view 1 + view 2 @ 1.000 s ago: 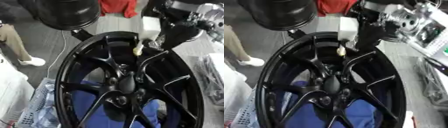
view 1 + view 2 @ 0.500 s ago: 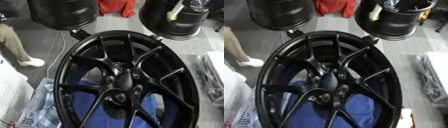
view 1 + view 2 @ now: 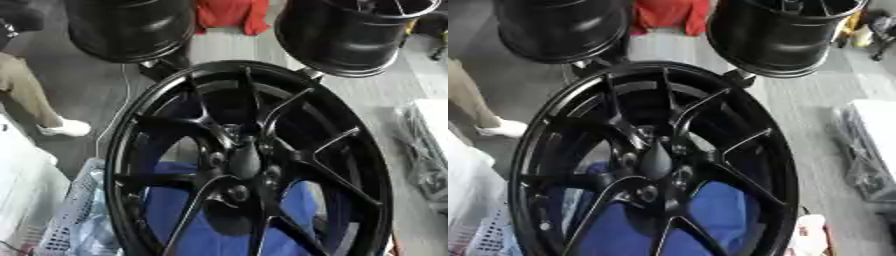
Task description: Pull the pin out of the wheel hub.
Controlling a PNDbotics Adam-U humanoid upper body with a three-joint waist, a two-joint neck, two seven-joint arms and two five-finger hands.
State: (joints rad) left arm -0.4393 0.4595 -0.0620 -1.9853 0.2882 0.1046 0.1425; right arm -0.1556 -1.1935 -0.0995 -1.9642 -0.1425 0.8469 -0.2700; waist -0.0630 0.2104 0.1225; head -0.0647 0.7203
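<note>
Wheel hub [image 3: 245, 165] fills our view: black, spoked, lying over a blue cloth [image 3: 710, 215]. We see neither hand in either eye, so we can't tell their state. We can't make out a pin anywhere on the hub. Two more black rims [image 3: 354, 35] stand behind it, red fabric [image 3: 229, 14] between them.

The wheel hub [image 3: 249, 160] looks like black painted metal, smooth with a satin sheen along its spokes and rim. Two black wheel barrels [image 3: 785, 35] at the top are glossier. Blue cloth [image 3: 219, 220] beneath looks matt. The floor [image 3: 219, 50] is dull grey.
</note>
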